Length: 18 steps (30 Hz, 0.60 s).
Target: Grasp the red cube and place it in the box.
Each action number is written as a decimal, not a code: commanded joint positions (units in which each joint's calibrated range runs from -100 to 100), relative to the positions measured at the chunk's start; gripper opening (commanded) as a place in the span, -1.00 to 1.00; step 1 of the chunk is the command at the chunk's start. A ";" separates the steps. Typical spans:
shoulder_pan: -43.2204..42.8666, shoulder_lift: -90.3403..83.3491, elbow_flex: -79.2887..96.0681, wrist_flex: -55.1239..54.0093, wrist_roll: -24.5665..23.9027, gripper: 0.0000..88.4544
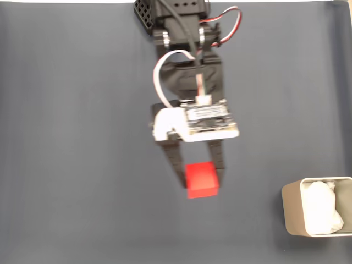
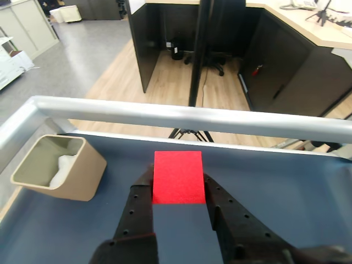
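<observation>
- Dark blue-grey matte desk surface point(image 1: 66, 165) carries everything; in the wrist view a silver rail runs along its far edge.
- The black two-finger gripper point(image 1: 199, 179) reaches toward the desk's middle, its fingers closed against opposite sides of the small bright red matte cube point(image 1: 201, 179), which sits between the tips.
- The beige rounded-corner box with white paper lining point(image 1: 291, 212) stands near the desk's lower right corner in the fixed view, well apart from the cube.
- To do this step well, I judge: keep the squeeze firm and square, lift straight, then carry across to the box.
- The fixed view cuts off the box's right side; whether the cube touches the desk cannot be told.
</observation>
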 commanded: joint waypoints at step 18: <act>-12.88 13.17 -18.52 0.67 0.68 -0.86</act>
